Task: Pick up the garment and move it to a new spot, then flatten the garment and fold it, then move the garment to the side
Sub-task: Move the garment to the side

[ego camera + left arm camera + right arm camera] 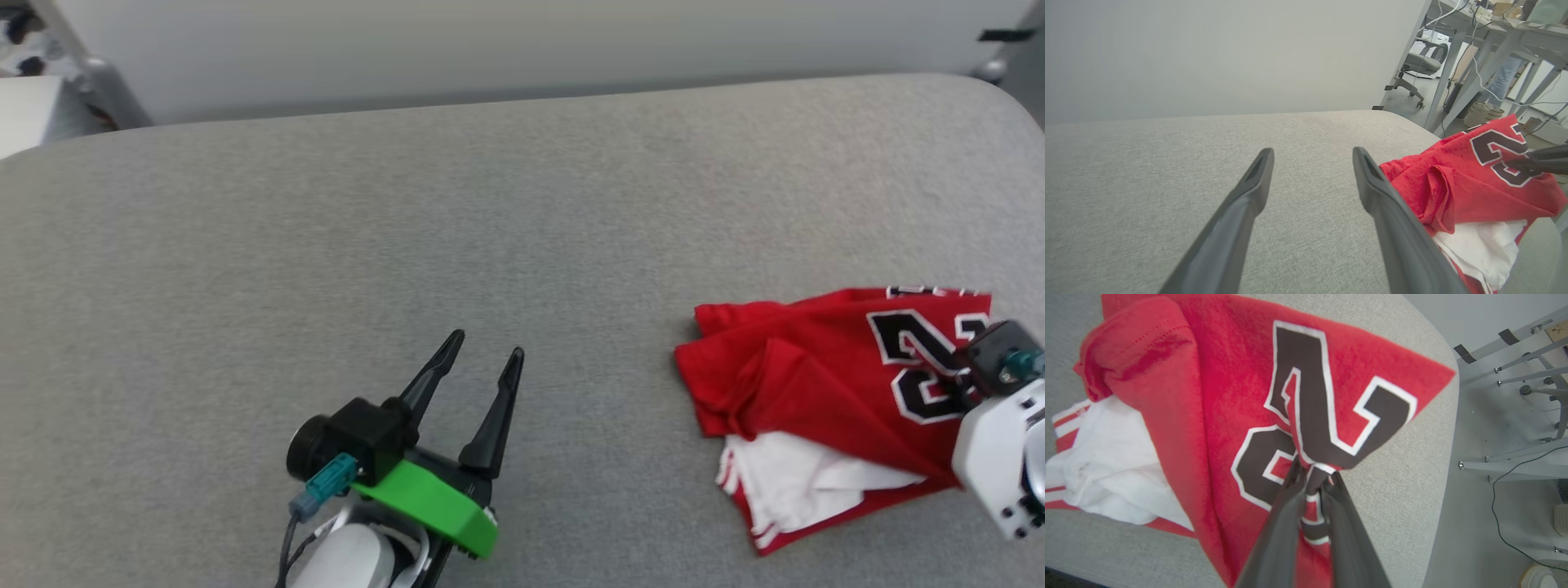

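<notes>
At the right edge of the bench [408, 204], the right hand [1312, 473] pinches the crumpled garment [816, 367], left hand [486, 343] spread; moving, flattening and folding seemingly all remain.

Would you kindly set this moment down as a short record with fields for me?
Surface: grey padded table
Shirt: red shirt, crumpled near the table's right edge, white sleeve showing underneath
Right gripper: right gripper shut on a pinch of the shirt at the black number
Left gripper: left gripper open, over bare table, apart from the shirt
Background: office chair on the floor beyond the table
</notes>
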`<state>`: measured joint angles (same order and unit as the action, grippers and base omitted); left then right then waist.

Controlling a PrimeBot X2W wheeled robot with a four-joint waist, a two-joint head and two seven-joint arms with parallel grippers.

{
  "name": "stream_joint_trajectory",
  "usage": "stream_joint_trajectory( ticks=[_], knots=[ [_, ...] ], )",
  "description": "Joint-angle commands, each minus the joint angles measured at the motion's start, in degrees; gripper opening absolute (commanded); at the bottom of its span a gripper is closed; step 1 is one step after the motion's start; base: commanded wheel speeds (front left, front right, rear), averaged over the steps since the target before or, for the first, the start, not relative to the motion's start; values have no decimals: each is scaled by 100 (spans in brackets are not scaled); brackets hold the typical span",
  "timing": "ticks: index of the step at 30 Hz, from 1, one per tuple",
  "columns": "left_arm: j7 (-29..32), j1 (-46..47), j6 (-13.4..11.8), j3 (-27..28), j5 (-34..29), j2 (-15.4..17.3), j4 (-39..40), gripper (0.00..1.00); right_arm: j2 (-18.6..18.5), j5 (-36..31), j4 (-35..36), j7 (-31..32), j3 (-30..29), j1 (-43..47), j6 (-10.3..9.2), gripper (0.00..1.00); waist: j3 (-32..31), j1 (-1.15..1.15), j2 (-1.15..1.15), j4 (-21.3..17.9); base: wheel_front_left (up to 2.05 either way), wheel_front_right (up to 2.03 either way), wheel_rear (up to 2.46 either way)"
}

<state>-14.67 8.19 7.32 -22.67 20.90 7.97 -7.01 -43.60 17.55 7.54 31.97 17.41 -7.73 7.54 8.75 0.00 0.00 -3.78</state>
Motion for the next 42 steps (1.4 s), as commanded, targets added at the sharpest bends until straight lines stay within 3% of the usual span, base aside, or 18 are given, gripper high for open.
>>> stream_joint_trajectory(
  ticks=[1,6,16,27,36,37,38,39,42],
  knots=[
    [-33,196,17,-67,-50,40,-14,100,-146,35,-22,-109,5,-218,-5,0,451,0,0,-530,0,0,0],
    [-33,617,17,-265,-118,269,42,100,-509,-36,-407,-585,-33,-758,-5,0,1054,0,0,-911,0,0,0],
    [-27,1683,17,-599,-270,794,447,100,-410,-367,-1880,-1404,-351,-1788,-5,0,2206,0,0,-1393,0,0,0],
    [372,2231,-36,-656,-362,1017,1339,100,-67,-885,-3598,-2385,-1512,-2441,-5,0,2816,0,0,-1388,0,0,0],
    [528,2171,-150,-603,-359,1152,1707,100,247,-1225,-4476,-3078,-1737,-3078,-5,0,2881,0,0,-1271,0,0,0],
    [521,2157,-159,-597,-350,1158,1705,100,260,-1263,-4534,-3118,-1746,-3130,-5,21,2864,0,0,-1259,0,0,0],
    [507,2138,-168,-593,-340,1163,1693,100,268,-1317,-4600,-3174,-1758,-3187,-5,91,2834,0,0,-1243,0,0,0],
    [491,2123,-177,-588,-331,1163,1679,100,281,-1345,-4653,-3204,-1767,-3226,-5,100,2806,0,0,-1229,0,0,0],
    [399,2057,-212,-560,-281,1143,1580,100,302,-1443,-4778,-3337,-1781,-3311,-5,100,2645,0,0,-1172,0,0,0]
  ],
)
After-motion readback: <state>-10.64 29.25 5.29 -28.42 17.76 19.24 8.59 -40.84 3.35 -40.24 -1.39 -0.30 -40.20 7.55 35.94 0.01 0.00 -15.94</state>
